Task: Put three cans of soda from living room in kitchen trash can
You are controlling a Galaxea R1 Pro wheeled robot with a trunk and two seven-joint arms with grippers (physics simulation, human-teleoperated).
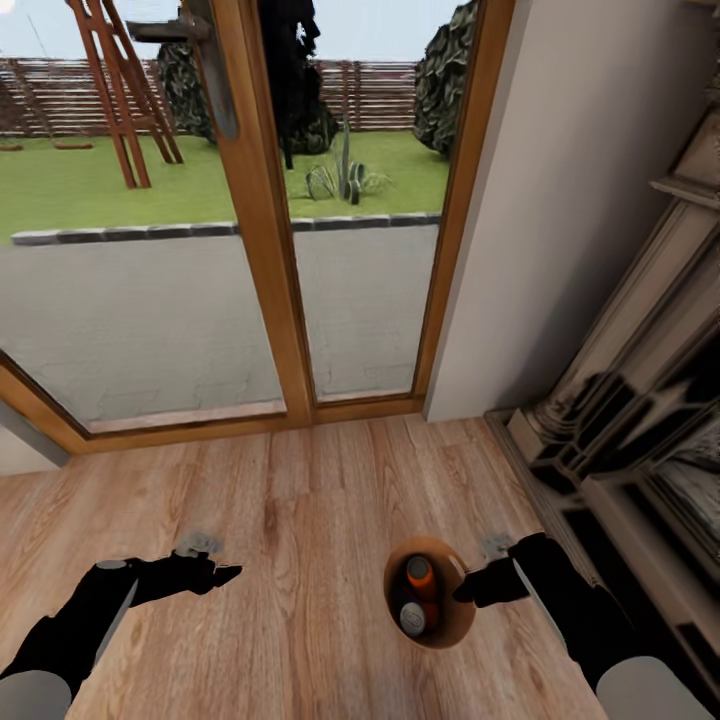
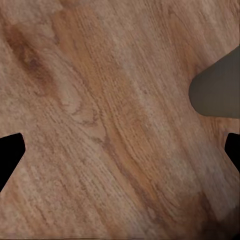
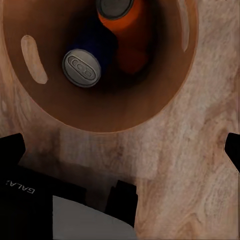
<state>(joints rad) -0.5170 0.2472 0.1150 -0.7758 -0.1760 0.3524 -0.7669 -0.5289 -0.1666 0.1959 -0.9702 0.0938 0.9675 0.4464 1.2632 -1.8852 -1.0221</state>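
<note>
a pale wood plank floor (image 1: 300,520) runs to wood-framed glass doors (image 1: 262,230) with garden beyond; a brick fireplace (image 1: 640,420) flanks the right side. open floor lies ahead. the small round copper-lined trash can (image 1: 455,625) stands just beside the right gripper (image 1: 470,590), holding one orange and one dark blue soda can (image 1: 420,575). both the right and left gripper (image 1: 225,575) have fingers spread wide, empty.

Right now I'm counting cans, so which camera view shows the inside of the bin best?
The right wrist view: it looks straight down into the trash can, showing two soda cans clearly. The head view shows the bin smaller, by the right gripper, both cans visible. The left wrist view shows wood floor.
</note>
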